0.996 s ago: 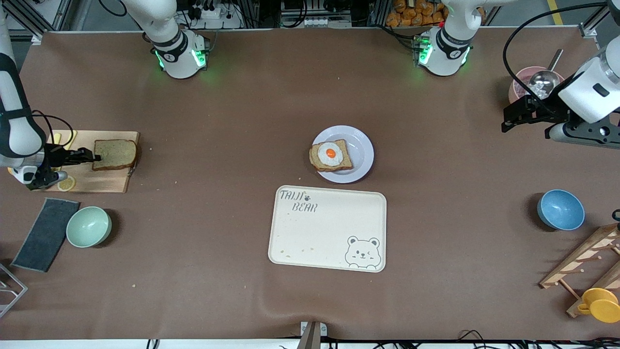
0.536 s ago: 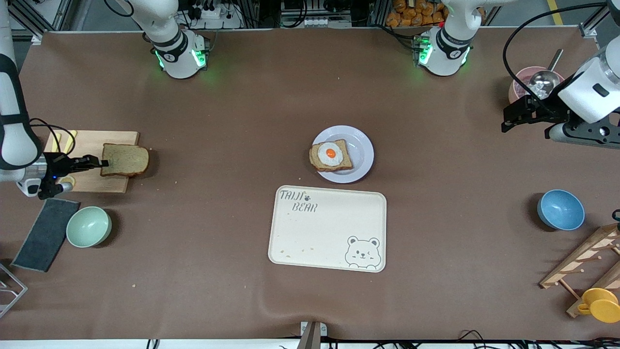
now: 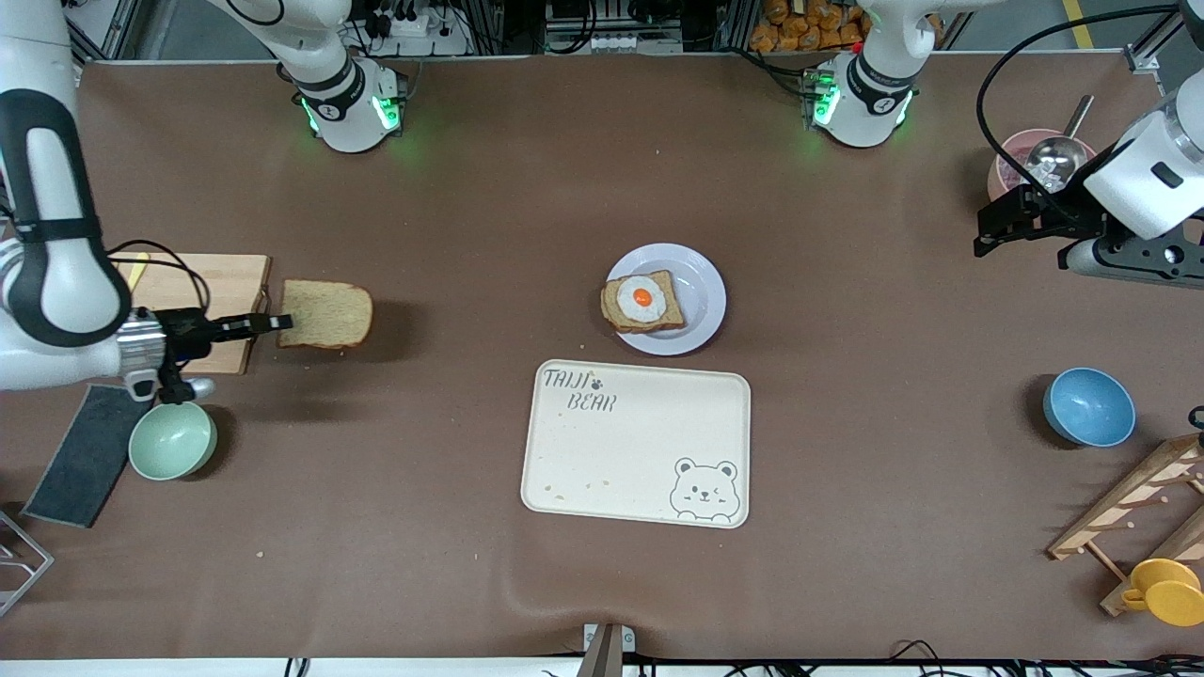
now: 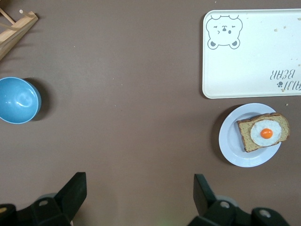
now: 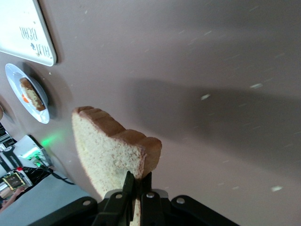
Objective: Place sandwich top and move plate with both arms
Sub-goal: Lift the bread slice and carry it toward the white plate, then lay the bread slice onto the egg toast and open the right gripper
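The sandwich top (image 3: 325, 315) hangs in the air, pinched by one edge in the right gripper (image 3: 279, 322), whose fingers are closed tight on the crust. It is over bare table just off the edge of the wooden cutting board (image 3: 218, 299) at the right arm's end, with its shadow on the table beside it. In the right wrist view the slice (image 5: 113, 148) stands up from the closed fingertips, with the plate (image 5: 13, 75) small in the distance.

The plate (image 3: 701, 282) sits at the middle of the table and carries a slice of bread with a fried egg (image 3: 642, 301) on it, with no top yet. The cream tray (image 3: 636, 443) lies just nearer the front camera than the plate, apart from it and carrying nothing.

The left gripper (image 3: 988, 230) waits up in the air near the pink bowl with a ladle (image 3: 1039, 162) at the left arm's end; its fingers (image 4: 71, 190) stand wide apart with nothing between them.

Judging by this, the task is at an early stage: the slice is lifted but well apart from the plate. Carrying it over, setting it on the egg, and then moving the plate with both arms are all still to do.
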Controlling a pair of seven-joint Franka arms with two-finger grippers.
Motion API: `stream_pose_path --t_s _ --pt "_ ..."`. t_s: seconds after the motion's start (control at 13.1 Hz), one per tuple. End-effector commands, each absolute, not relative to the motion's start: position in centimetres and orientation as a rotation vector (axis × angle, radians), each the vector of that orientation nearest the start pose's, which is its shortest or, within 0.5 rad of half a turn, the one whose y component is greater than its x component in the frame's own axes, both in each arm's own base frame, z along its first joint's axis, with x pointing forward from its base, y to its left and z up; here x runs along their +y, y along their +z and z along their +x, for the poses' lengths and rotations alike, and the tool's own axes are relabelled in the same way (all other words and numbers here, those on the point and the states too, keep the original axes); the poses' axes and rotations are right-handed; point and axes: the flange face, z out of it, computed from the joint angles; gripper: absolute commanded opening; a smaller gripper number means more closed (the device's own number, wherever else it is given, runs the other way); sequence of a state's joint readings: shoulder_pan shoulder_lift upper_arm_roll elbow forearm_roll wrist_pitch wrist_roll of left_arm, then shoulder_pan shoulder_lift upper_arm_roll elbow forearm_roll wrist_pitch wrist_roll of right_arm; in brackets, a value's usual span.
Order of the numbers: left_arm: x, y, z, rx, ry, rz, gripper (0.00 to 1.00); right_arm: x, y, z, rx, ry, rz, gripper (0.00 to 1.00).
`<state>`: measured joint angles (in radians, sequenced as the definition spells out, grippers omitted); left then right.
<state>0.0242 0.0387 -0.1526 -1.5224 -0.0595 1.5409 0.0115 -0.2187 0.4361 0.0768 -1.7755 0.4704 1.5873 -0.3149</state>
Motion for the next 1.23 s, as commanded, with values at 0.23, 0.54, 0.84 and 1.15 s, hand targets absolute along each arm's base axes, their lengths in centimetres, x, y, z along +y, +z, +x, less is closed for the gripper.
stream_pose_path --t_s 0.23,0.54,0.84,1.15 --pt "-7.6 62.6 55.5 0.216 0.021 -3.174 1.0 13.7 36.1 56.5 0.173 0.69 -2.499 0.0" --pt "-7.4 62.7 55.5 0.213 0.018 -3.174 1.0 26.2 36.0 54.2 0.355 0.63 -2.566 0.0" --pt "-7.4 62.7 55.5 0.213 0.018 -3.174 1.0 32.7 34.4 51.8 0.407 0.525 -2.609 0.0" --pt "-7.4 62.7 55.5 0.213 0.018 -3.174 1.0 40.0 31.3 49.0 0.523 0.414 -2.62 0.0"
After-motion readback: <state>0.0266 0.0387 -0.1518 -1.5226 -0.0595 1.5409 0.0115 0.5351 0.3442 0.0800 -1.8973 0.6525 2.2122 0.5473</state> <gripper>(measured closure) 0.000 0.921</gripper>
